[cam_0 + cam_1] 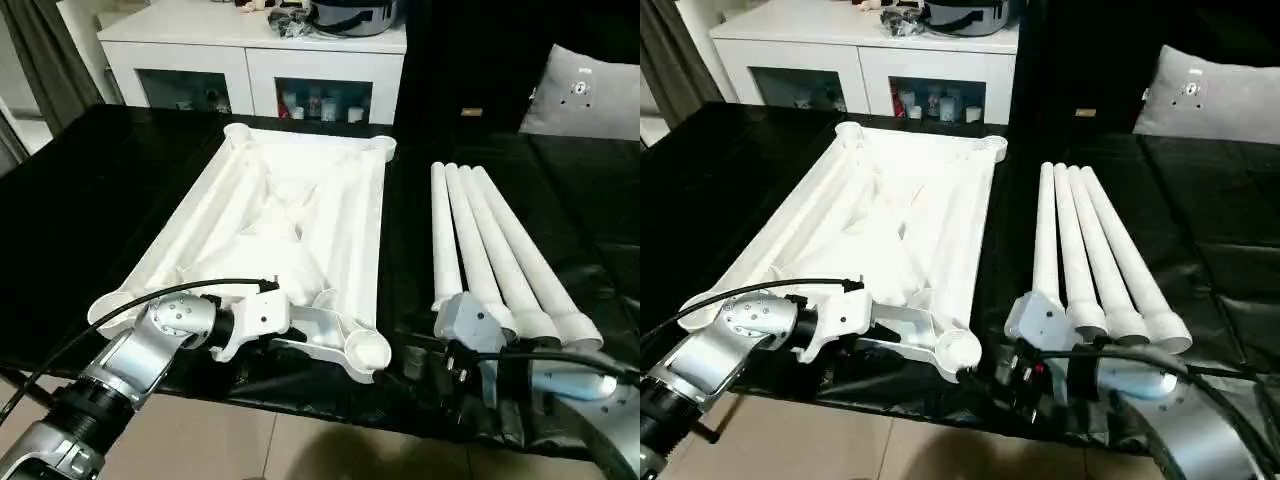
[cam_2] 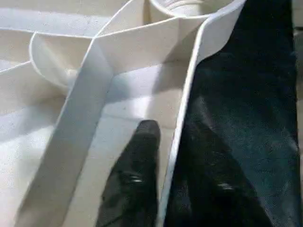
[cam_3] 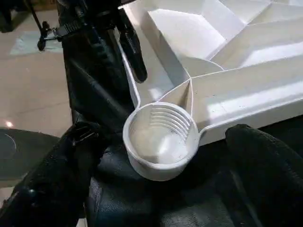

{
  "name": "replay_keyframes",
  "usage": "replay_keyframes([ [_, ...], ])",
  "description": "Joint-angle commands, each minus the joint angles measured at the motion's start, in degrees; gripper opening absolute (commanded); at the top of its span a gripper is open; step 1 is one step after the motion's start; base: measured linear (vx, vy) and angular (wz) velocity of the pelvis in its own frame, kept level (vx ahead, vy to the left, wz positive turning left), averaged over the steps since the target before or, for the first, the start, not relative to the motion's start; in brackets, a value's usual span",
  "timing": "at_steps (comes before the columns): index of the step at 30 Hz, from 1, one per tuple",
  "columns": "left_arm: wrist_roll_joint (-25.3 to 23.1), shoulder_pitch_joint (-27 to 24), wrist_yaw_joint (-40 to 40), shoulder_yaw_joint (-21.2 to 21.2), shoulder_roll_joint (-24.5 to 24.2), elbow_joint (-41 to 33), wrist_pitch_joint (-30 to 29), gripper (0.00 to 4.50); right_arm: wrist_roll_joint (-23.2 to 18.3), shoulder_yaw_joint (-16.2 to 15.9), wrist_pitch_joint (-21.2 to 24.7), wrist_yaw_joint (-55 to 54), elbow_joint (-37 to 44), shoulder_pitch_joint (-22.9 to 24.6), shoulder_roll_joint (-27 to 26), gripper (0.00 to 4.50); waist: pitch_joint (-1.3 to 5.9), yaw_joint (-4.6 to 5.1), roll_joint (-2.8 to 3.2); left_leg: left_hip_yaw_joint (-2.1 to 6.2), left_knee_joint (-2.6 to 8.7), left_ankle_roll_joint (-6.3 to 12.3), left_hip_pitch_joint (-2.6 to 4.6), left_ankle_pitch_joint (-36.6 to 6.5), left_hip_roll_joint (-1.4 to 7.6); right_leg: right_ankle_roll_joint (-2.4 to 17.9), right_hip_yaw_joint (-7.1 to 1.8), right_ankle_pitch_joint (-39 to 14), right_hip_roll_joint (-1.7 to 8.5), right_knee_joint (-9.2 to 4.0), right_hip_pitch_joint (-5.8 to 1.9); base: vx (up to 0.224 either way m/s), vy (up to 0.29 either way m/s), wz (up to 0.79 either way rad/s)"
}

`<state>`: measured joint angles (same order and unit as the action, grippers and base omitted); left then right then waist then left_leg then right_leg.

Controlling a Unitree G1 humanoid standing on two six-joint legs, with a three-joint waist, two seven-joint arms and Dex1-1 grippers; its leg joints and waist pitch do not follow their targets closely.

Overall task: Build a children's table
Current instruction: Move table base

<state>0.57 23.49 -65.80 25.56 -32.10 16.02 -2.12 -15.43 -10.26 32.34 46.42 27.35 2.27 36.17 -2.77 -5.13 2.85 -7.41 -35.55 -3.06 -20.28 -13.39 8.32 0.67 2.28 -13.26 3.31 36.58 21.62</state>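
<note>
The table top is lying upside down on the black cover of the work surface, its ribbed underside facing up and a round socket showing at each corner. The four legs are lying side by side just to its right, touching one another in a neat row, their thick ends pointing toward the robot.

The left gripper is sitting at the near edge of the top, straddling the thin rim: one black finger is resting inside on the white plastic and the other is outside against the black cover, so the claw is standing narrow around that edge. From the right wrist view the same fingers are showing dark against the rim just beside the near right socket.

The right gripper is hovering low at the front edge of the work surface, between the near right socket and the thick ends of the legs, its claw spread wide with one finger on each side of the socket and touching nothing I can make out.

Behind the work surface a white cabinet with glass doors is standing against the wall, and a grey cushion is sitting off at the far right
</note>
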Motion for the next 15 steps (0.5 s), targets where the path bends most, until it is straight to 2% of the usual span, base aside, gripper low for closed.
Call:
replay_keyframes([
  [1,-1.8,1.1,0.6,0.2,-0.4,1.6,0.6,0.69,-0.3,-0.3,0.7,-0.4,1.9,0.2,-0.1,4.5,2.67,-0.2,-0.04,1.26,5.09,1.01,-0.33,-8.1,4.33,12.2,-3.39,-6.7,5.37,-4.9,-2.79,0.0,0.0,0.0],
  [5,-1.5,1.3,0.9,-0.4,0.3,2.8,0.6,0.45,-0.5,-0.3,1.1,-0.7,2.3,0.3,0.0,4.5,2.63,-0.09,0.15,1.29,5.13,0.95,-0.38,-8.0,4.33,12.2,-3.37,-6.4,5.4,-4.89,-2.79,0.0,0.0,0.0],
  [10,-1.6,1.1,1.4,-0.8,1.1,4.0,0.6,0.18,-0.2,-0.9,1.3,-1.5,1.6,-0.4,-0.7,4.5,2.61,0.22,-0.14,1.21,5.11,1.01,-0.44,-7.8,4.2,12.1,-3.39,-7.1,5.45,-4.99,-2.86,0.0,0.0,0.0],
  [11,-1.8,1.3,2.4,-1.2,1.5,4.6,1.0,0.11,0.0,-1.0,1.4,-1.9,1.4,-0.8,-1.0,4.5,2.57,0.28,-0.36,1.16,5.1,1.16,-0.48,-7.7,4.14,12.0,-3.39,-7.4,5.38,-5.09,-2.85,0.0,0.0,0.0],
  [13,-1.6,1.7,4.1,-2.1,2.3,5.6,1.4,0.07,0.2,-0.9,1.6,-2.6,0.9,-1.5,-1.7,4.5,2.59,0.29,-0.28,1.1,5.08,1.22,-0.41,-7.4,4.12,11.8,-3.39,-8.4,5.41,-5.17,-2.78,0.0,0.0,0.0],
  [14,-1.3,1.8,4.6,-2.6,2.7,5.9,1.8,0.05,0.2,-1.0,1.7,-2.8,0.7,-1.8,-2.1,4.5,2.57,0.35,-0.62,1.06,5.13,1.19,-0.4,-7.5,4.1,11.5,-3.38,-9.3,5.33,-5.24,-2.79,0.0,0.0,0.0],
  [15,-0.9,2.0,4.7,-2.9,3.0,6.0,2.1,0.02,0.3,-1.2,1.7,-2.9,0.7,-2.1,-2.3,4.5,2.56,0.36,-0.47,1.11,5.13,1.18,-0.41,-7.4,4.12,11.5,-3.38,-9.5,5.38,-5.17,-2.77,0.0,0.0,0.0],
])
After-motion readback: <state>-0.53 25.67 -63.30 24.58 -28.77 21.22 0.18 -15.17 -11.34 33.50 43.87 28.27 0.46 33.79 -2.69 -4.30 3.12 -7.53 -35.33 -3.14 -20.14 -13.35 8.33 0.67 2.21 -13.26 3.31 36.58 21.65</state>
